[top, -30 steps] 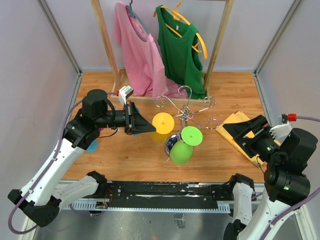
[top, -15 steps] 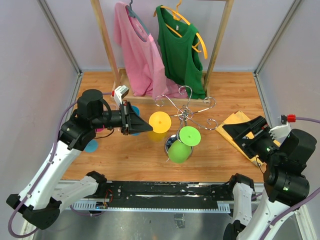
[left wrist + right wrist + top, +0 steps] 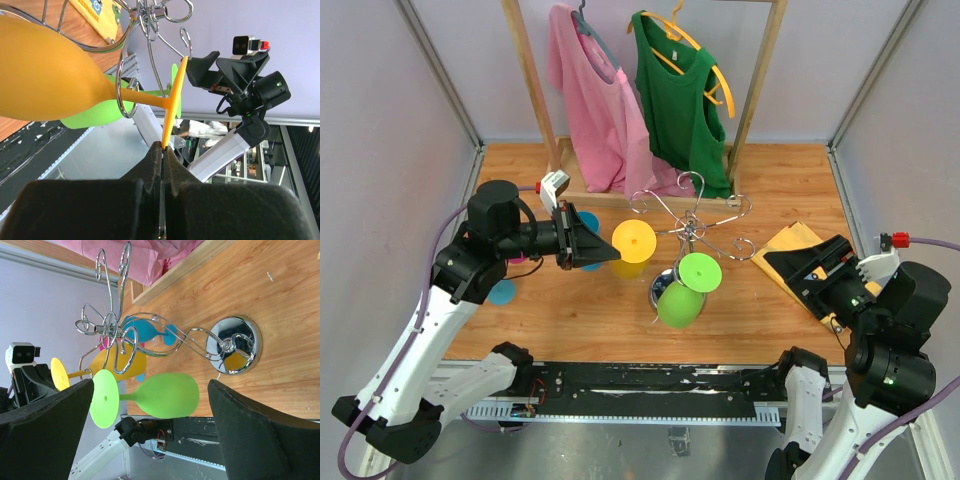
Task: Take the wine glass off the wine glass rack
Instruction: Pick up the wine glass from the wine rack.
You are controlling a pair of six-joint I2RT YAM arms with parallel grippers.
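An orange wine glass (image 3: 634, 241) hangs sideways on the chrome wine glass rack (image 3: 692, 222). In the left wrist view its stem (image 3: 142, 97) passes through a curled rack loop (image 3: 121, 95), with the bowl (image 3: 45, 75) on the far side. My left gripper (image 3: 163, 148) is shut on the rim of the glass's foot (image 3: 176, 95); from above it (image 3: 608, 255) sits left of the rack. A green wine glass (image 3: 682, 296) hangs on the rack's near side. My right gripper (image 3: 807, 270) is open, right of the rack and apart from it; in its own view the gripper (image 3: 150, 387) faces the green glass (image 3: 162, 395).
A wooden clothes rail (image 3: 535, 90) with a pink shirt (image 3: 595, 95) and a green top (image 3: 680, 100) stands behind the rack. A folded yellow cloth (image 3: 790, 245) lies at the right. Blue (image 3: 502, 292) and pink (image 3: 516, 258) glass parts lie under my left arm. The rack's mirror base (image 3: 235, 345) rests on the wood.
My left gripper has drawn back to the left with the orange glass's foot in it, sliding the glass along the rack arm. The right arm has stayed put.
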